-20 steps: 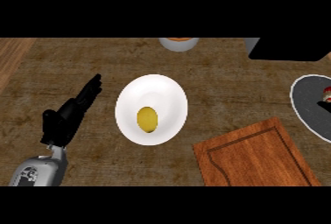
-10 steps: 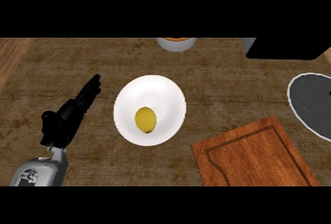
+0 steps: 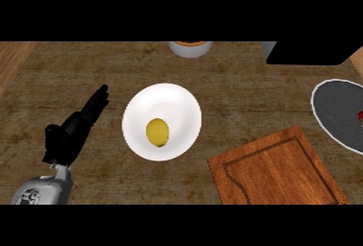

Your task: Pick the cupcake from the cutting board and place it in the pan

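The wooden cutting board (image 3: 280, 173) lies at the lower right of the counter with nothing on it. The dark round pan (image 3: 337, 115) sits at the right edge, partly cut off. A small red bit (image 3: 360, 116) shows inside it at the very edge of the view; I cannot tell what it is. My left hand (image 3: 71, 132) rests open at the left, fingers straight and pointing up, holding nothing. My right hand is out of sight.
A white plate (image 3: 162, 98) with a yellow lemon-like fruit (image 3: 157, 132) stands in the middle, just right of my left hand. A pale cup with an orange top (image 3: 190, 48) is at the back. A black box (image 3: 312, 52) stands at the back right.
The view has shifted slightly, so the pan sits further into view, but the red thing in it is almost out of view. My left hand has stayed still.
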